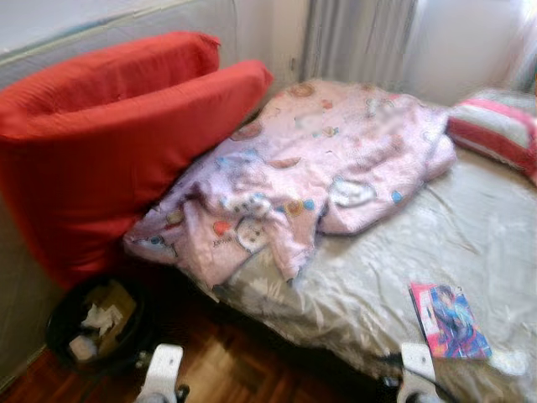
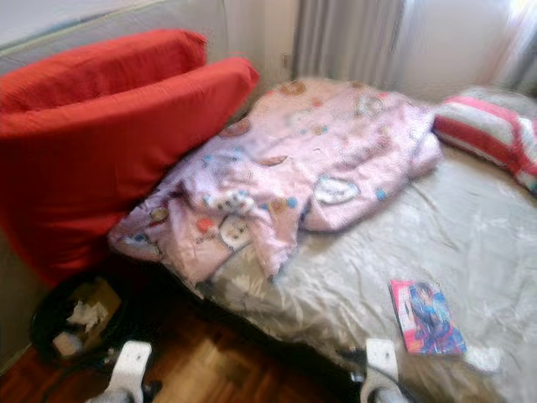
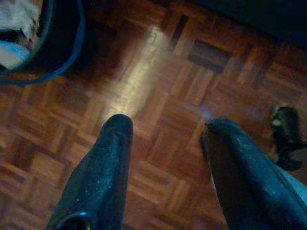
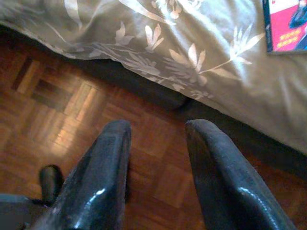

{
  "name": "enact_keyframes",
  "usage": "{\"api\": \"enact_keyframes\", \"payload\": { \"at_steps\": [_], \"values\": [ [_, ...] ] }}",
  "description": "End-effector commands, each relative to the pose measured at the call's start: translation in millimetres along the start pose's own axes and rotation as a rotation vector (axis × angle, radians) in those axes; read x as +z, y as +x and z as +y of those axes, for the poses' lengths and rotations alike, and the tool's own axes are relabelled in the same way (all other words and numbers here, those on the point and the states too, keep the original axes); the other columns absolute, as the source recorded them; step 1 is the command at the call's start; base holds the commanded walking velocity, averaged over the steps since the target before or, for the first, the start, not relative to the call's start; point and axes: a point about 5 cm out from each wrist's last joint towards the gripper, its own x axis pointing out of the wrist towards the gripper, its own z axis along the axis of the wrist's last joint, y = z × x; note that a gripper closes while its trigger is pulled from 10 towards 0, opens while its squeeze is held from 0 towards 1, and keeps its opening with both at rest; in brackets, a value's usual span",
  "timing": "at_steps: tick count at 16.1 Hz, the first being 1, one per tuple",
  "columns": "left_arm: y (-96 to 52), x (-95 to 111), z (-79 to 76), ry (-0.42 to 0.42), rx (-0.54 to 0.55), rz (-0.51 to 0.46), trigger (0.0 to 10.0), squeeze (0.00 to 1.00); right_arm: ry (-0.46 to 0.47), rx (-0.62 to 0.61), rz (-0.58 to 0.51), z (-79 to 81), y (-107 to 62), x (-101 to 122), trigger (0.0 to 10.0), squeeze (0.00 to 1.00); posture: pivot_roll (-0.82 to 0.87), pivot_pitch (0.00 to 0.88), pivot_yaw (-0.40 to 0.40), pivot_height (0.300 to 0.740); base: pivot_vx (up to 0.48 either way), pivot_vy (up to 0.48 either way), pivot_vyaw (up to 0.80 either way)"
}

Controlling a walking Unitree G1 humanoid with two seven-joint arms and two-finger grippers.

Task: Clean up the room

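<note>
I hold both arms low over the parquet, left gripper (image 3: 165, 127) and right gripper (image 4: 158, 127) with jaws wide, empty. The magazine (image 1: 449, 321) lies lower right on the bed (image 1: 369, 277), the bin (image 1: 92, 323) lower left.

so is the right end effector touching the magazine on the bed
Apart. The right wrist view shows the right end effector open over the wooden floor, with a stretch of grey bedsheet between its fingertips and the magazine.
</note>
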Motion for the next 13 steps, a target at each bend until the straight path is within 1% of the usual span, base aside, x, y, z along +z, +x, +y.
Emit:
{"api": "enact_keyframes", "payload": {
  "at_steps": [1, 7, 13],
  "values": [
    [0.5, 1.7, -3.2, -0.007, -0.008, -0.002, 10.0, 0.00, 0.002, -0.014, 0.014, -4.9, -1.3, -4.3, 10.0, 0.00, 0.03, 0.021, -0.006, 0.740, 0.000, 0.000, -0.75],
    [-0.2, -2.1, -2.1, -0.017, -0.008, 0.006, 10.0, 0.00, 0.002, -0.014, 0.016, -4.9, -1.3, -4.2, 10.0, 0.00, 0.03, 0.030, -0.006, 0.740, 0.000, 0.000, -0.75],
    [-0.2, -1.4, -2.1, -0.034, -0.015, -0.004, 10.0, 0.00, 0.003, -0.014, 0.016, -4.8, -1.2, -4.0, 10.0, 0.00, 0.03, 0.036, -0.007, 0.740, 0.000, 0.000, -0.75]
  ]
}}
